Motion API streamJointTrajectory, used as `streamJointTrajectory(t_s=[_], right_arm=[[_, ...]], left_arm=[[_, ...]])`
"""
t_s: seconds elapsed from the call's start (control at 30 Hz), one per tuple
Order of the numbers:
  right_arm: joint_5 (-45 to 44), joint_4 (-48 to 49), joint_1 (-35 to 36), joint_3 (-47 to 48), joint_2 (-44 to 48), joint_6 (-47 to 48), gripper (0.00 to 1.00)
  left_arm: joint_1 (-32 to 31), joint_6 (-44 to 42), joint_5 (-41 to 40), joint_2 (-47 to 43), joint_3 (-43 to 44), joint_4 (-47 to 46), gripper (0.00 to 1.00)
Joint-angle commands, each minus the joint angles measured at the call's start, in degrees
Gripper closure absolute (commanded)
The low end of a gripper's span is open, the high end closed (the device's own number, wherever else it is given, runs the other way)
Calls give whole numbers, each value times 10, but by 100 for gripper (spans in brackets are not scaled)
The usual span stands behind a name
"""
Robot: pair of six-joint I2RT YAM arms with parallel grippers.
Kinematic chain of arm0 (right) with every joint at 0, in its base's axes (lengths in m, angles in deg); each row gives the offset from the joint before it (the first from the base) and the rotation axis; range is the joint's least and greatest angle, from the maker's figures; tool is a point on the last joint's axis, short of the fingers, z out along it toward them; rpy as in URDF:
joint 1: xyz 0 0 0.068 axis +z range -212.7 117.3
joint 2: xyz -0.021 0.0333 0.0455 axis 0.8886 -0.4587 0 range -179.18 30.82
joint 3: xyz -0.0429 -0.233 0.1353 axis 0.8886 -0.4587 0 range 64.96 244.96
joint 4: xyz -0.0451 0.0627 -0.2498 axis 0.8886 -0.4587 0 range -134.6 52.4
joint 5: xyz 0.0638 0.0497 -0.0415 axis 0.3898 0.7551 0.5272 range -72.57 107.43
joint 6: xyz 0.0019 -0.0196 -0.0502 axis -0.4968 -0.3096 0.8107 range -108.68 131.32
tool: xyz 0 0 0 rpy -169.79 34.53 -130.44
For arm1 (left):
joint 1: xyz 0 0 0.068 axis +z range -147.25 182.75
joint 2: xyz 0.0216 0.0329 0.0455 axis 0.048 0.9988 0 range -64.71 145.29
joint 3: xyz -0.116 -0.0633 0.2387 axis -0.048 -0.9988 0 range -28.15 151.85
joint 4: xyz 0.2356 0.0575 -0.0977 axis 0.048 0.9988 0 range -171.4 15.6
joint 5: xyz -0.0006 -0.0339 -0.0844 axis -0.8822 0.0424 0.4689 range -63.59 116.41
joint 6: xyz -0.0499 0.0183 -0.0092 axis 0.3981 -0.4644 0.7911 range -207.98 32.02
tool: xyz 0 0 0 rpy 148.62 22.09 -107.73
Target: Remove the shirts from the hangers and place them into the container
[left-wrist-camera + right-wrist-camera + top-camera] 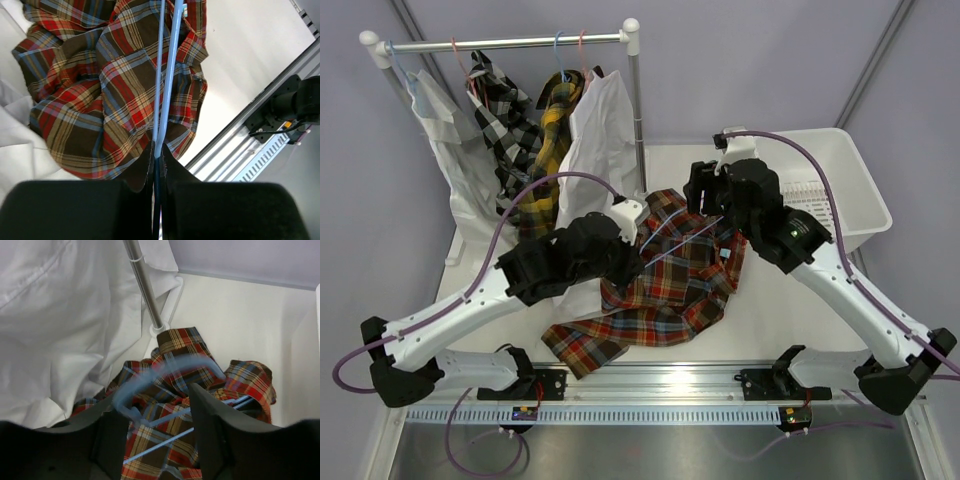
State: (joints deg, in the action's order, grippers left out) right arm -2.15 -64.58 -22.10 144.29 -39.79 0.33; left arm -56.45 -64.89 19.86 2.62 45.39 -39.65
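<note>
Left wrist: left fingers (142, 172) clamp blue hanger (168, 75); right wrist: right fingers (207, 425) apart around its hook (165, 369).

The left arm (450, 322) and right arm (865, 300) share white links, bulky black joint housings (570, 255) and black bases (395, 375). A thin purple cable (575, 175) loops along each arm, and the left claw (157, 156) has matte black fingers (141, 176).

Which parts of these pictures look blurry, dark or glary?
Right wrist view: the hook of the light blue wire hanger is smeared between the right arm's black fingers. Left wrist view: the red-orange-blue plaid shirt is crisp; the left arm's fingers are dark and soft. Top view: even light, faint shadows, mild sheen on the silver metal rail at the near edge.
</note>
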Motion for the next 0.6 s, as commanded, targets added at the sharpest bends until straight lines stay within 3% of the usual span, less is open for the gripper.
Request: streamJointTrajectory(t_s=[0.0, 0.1, 0.23, 0.43, 0.57], right_arm=[[46, -47, 2, 16, 46, -19, 28], [74, -77, 2, 28, 68, -30, 12], [113, -104, 2, 36, 100, -40, 1], [244, -109, 2, 36, 151, -29, 1], [235, -105, 2, 20, 180, -26, 0]], left_arm=[[-3, -30, -36, -48, -3, -8, 100], [-2, -30, -51, -68, -12, 15, 100], [-2, -15, -56, -91, -30, 32, 100], [-2, 6, -62, -107, -59, 43, 100], [-2, 18, -79, -130, -60, 47, 100]])
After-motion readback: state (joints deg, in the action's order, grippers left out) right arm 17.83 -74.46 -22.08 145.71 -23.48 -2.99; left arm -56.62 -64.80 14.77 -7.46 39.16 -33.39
